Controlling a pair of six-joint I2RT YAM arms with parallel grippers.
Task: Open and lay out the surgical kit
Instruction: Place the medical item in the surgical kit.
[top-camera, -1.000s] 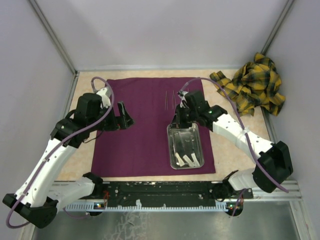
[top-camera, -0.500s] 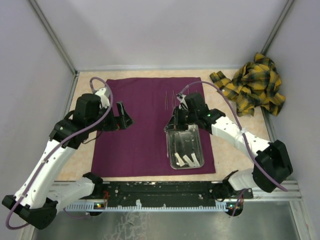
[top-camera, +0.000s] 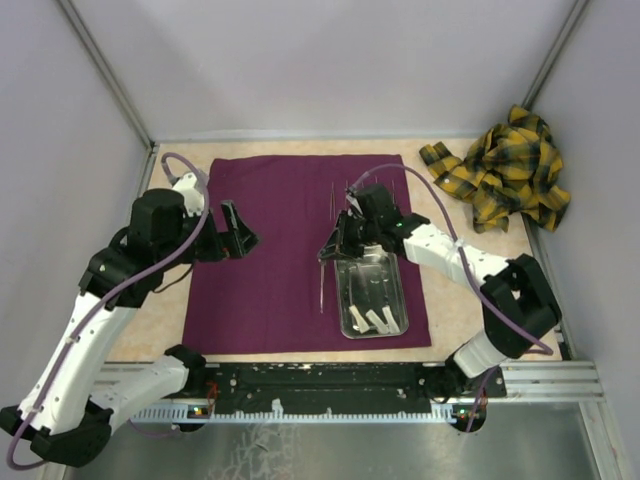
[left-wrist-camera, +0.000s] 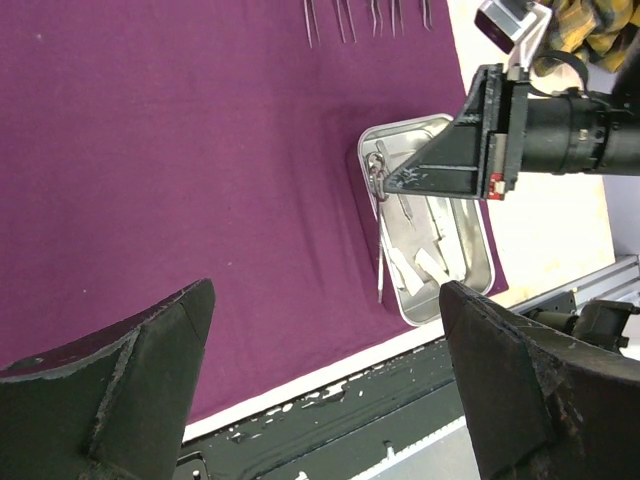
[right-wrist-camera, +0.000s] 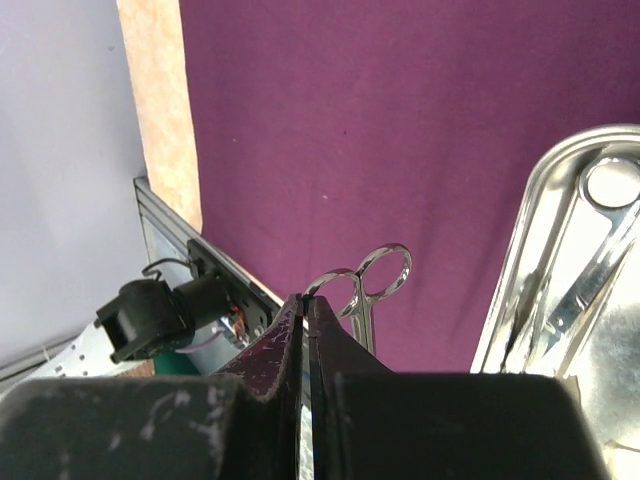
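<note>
Surgical kit about halfway laid out, by my reckoning: the purple cloth (top-camera: 270, 270) lies spread flat mid-table, with a few thin instruments (top-camera: 345, 195) lined up near its 12 o'clock edge. My right gripper (top-camera: 332, 247), fingers pinched tight on a pair of scissors (top-camera: 322, 284), holds them dangling point-down just off the 10 o'clock corner of the shiny steel tray (top-camera: 390, 272), which sits at the cloth's 4 o'clock. More tools and white pieces (top-camera: 377, 320) lie in the tray, not yet set out. My left gripper (top-camera: 238, 230) hovers at 9 o'clock, spread wide, holding nothing.
</note>
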